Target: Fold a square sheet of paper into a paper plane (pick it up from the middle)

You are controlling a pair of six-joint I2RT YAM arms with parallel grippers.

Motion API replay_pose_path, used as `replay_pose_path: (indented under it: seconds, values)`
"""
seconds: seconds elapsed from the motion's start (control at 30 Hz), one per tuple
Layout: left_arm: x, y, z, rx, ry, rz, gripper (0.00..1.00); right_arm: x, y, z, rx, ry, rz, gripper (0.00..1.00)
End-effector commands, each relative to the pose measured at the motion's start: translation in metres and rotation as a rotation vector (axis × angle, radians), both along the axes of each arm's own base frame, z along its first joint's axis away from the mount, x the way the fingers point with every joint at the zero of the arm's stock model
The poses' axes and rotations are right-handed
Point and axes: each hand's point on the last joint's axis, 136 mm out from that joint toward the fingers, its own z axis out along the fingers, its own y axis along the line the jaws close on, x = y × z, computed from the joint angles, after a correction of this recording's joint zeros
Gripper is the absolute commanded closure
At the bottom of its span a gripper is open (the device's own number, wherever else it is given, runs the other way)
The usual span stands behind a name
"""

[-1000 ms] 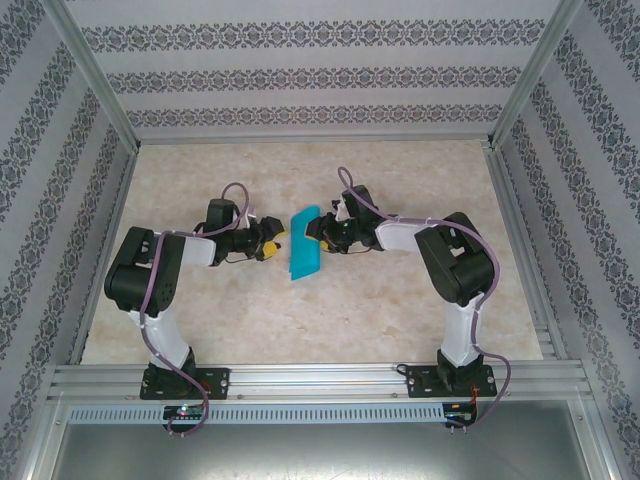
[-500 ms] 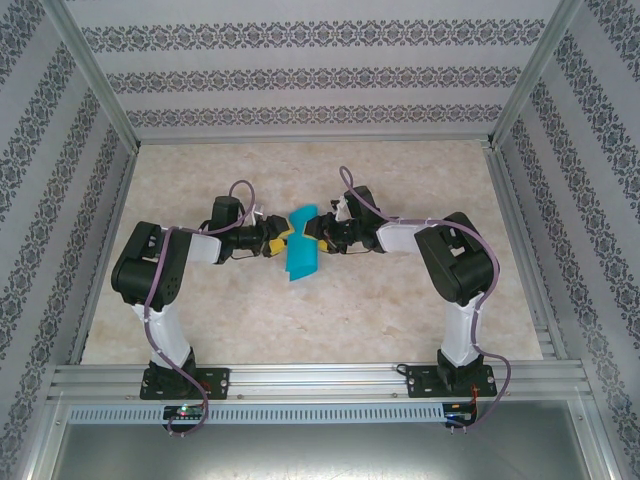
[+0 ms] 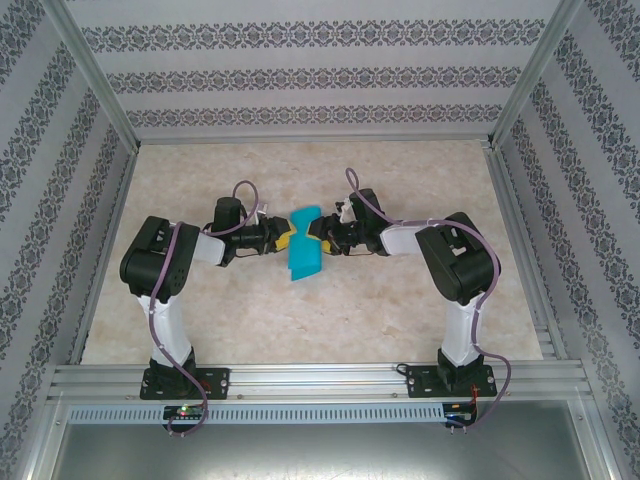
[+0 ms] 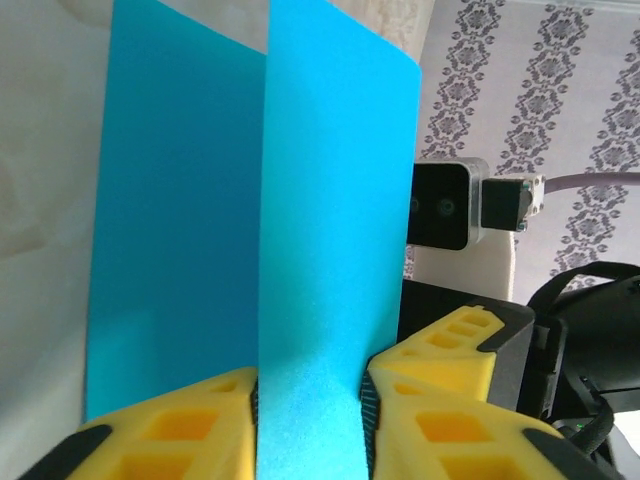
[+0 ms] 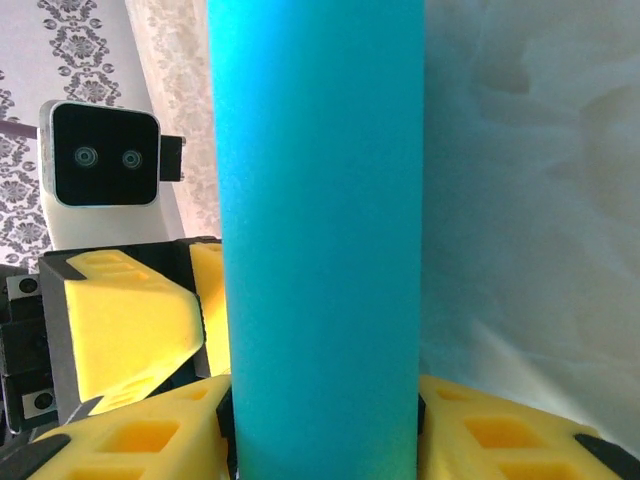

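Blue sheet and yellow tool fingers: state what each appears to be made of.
Sheet: likely thin paper with a matte, evenly teal surface. It shows a soft, rounded bend and thin edges.
Fingers of the left tool: probably rigid moulded or printed plastic in dull yellow, with recessed pockets in the faces.

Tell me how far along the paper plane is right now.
Done: the square sheet of paper looks picked up and is bent over into a narrow doubled strip. In hand: the left gripper and right gripper pinch it from opposite sides. Left: the plane creases; no pointed nose or wings show, just a plain oblong.
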Motion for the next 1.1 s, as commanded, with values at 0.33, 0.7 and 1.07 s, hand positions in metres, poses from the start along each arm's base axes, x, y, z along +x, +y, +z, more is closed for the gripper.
replay_pose_path:
  seconds: [0.33, 0.7, 1.07]
  values:
    - [-0.009, -0.010, -0.007, 0.017, -0.035, -0.036, 1.00, -0.009, -0.013, -0.001, -0.083, 0.005, 0.028, 0.45]
    - [-0.019, -0.010, -0.023, 0.083, -0.027, -0.048, 1.00, -0.017, -0.049, 0.000, -0.303, -0.020, 0.053, 0.32]
    - [-0.038, -0.030, -0.035, 0.171, -0.011, -0.011, 1.00, -0.028, -0.054, -0.002, -0.389, -0.081, 0.275, 0.29]
